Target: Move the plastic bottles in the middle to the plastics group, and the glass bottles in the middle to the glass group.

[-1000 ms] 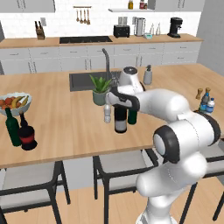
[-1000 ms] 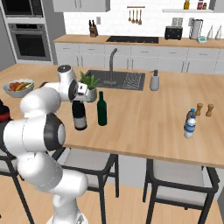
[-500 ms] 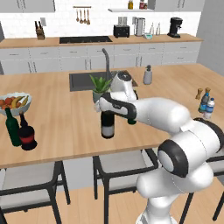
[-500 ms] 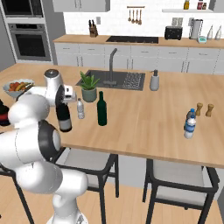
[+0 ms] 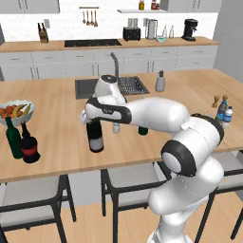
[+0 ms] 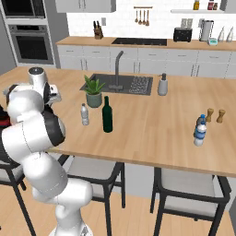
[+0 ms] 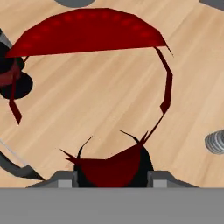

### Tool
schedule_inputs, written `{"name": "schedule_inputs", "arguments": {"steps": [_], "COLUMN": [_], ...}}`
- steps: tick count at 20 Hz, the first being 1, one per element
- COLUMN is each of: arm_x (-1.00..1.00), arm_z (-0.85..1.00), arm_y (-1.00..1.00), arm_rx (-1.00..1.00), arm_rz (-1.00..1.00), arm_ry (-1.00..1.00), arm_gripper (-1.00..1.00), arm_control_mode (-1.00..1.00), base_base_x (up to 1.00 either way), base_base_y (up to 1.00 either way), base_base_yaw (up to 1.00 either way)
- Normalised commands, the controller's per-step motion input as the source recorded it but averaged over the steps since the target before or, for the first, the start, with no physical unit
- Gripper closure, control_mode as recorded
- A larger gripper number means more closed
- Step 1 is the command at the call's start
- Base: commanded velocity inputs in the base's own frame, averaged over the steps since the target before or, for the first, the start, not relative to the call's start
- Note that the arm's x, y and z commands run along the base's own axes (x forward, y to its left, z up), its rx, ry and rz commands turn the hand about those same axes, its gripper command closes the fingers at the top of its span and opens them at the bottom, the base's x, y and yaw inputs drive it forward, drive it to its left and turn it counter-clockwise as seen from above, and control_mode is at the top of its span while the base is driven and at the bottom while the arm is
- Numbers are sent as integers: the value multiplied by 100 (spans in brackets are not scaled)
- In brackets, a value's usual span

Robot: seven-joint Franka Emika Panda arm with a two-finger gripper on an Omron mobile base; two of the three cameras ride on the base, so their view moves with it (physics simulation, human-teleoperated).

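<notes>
I have the tool (image 5: 93, 118) clamped on the neck of the wine bottle (image 5: 95, 137), just left of centre in the left base view; the bottle stands upright with its base at the tabletop (image 5: 57, 142), though I cannot tell whether it touches the wood. In the hand view the red neck foil (image 7: 111, 168) sits between the two dark tips at the bottom centre.

Just right of the wine bottle, partly behind my arm, stands the small clear bottle (image 5: 116, 127); in the right base view it is left of centre, beside the green bottle (image 6: 107, 115) and in front of the potted plant (image 6: 93, 92).

At the left edge of the left base view stand the slim green bottle (image 5: 14, 138) and the red-labelled bottle (image 5: 29, 144), close together, below the fruit bowl (image 5: 14, 111). At the right edge, the blue-labelled bottles (image 5: 224, 114) stand near the pepper mill (image 5: 215, 101).
</notes>
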Motion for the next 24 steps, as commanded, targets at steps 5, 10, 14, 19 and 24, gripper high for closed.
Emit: {"name": "schedule_inputs", "arguments": {"steps": [5, 10, 14, 19, 24], "arm_x": [21, 10, 49, 46, 16], "arm_z": [0, 0, -11, -37, -5], "arm_y": [83, 40, 44, 22, 19], "arm_rx": [-7, 0, 0, 5, 11], "arm_rz": [13, 6, 3, 3, 7], "arm_ry": [11, 0, 0, -6, 0], "arm_gripper": [100, 100, 100, 100, 100], "arm_control_mode": [-100, -100, -100, -100, -100], "base_base_x": [0, 0, 0, 0, 0], "base_base_y": [0, 0, 0, 0, 0], "base_base_yaw": [0, 0, 0, 0, 0]}}
